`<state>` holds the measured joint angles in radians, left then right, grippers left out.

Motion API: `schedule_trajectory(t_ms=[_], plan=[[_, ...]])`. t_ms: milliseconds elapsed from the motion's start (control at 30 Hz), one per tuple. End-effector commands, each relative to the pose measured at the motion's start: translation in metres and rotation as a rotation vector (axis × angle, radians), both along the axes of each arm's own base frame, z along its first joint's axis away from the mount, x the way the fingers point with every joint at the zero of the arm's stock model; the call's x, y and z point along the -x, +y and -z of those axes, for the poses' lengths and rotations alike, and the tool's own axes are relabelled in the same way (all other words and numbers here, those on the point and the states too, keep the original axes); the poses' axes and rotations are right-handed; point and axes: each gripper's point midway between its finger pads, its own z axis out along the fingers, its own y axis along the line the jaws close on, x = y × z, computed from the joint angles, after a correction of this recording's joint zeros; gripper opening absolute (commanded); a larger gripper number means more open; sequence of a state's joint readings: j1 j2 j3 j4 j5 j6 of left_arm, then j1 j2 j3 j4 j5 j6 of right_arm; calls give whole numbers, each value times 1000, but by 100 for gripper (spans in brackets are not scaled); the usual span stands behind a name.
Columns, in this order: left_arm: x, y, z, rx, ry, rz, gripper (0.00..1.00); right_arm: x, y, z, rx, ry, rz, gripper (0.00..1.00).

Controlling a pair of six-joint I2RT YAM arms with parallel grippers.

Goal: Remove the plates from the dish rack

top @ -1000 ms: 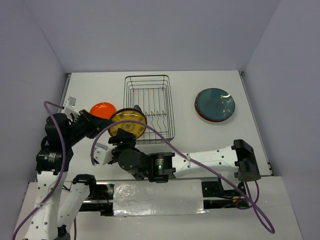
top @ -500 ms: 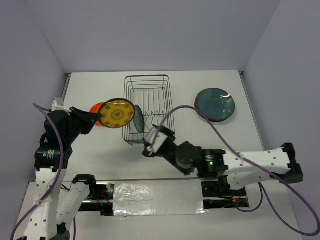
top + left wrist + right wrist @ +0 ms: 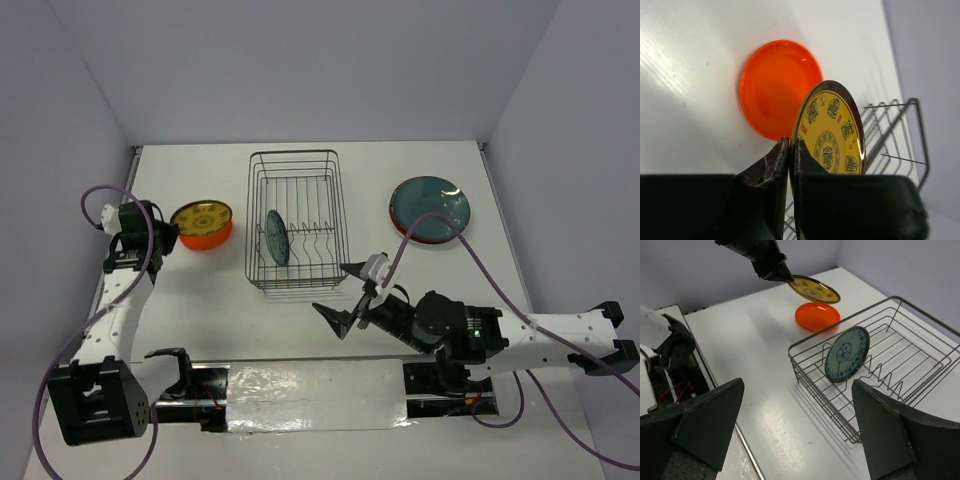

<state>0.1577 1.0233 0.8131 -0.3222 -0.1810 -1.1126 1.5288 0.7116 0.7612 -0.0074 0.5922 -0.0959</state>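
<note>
White tabletop (image 3: 200, 290); left end effector (image 3: 791, 143) pinches yellow plate (image 3: 832, 135), right end effector (image 3: 799, 427) gapes empty.

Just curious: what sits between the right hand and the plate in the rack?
Only bare table and the rack's wire wall, shown best in the right wrist view. Nothing else separates the open right hand from the plate.

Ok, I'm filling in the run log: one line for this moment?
left jaws: shut on yellow plate, held over orange plate | right jaws: open, empty | dish rack: one teal plate standing
</note>
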Motion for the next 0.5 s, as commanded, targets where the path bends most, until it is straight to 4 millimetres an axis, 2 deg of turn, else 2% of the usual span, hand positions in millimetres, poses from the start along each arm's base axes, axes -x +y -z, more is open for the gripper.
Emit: schedule_trajectory(t_ms=[0,33,67,267,467], plan=[[-19,11,0,3,-108,-60,0,7,2,9,-16,43,-33,95],[-23,13,1,3,-128,-73,0,7,2,13,-10,46,-34,96],[-20,15,11,6,-114,-88,1,7,1,15,-9,51,-33,100],[-21,28,42,-9,-61,-144,2,11,0,31,3,78,-49,100],[-37,24,65,15,-32,-92,9,13,0,37,-6,109,-52,100]])
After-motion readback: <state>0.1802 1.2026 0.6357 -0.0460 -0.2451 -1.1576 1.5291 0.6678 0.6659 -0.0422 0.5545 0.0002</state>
